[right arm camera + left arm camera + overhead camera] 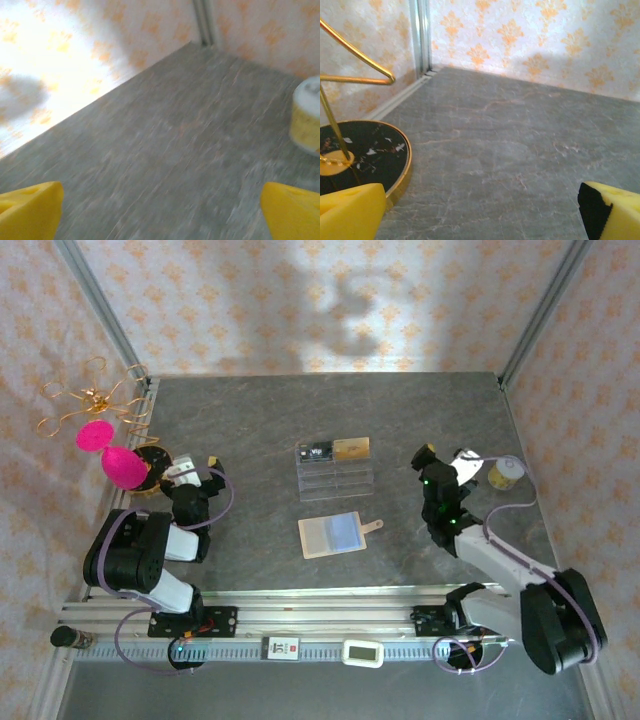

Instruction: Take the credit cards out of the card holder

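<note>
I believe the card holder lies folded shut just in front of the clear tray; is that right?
Not quite: the card holder lies open, its bluish inner panel facing up, as the top external view shows. It is indeed just in front of the clear tray.

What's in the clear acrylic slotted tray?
A dark rectangular card and a gold-yellow card lie side by side at the far end of the clear tray. Its nearer slots look empty; whatever lies beneath the cards is covered.
</note>
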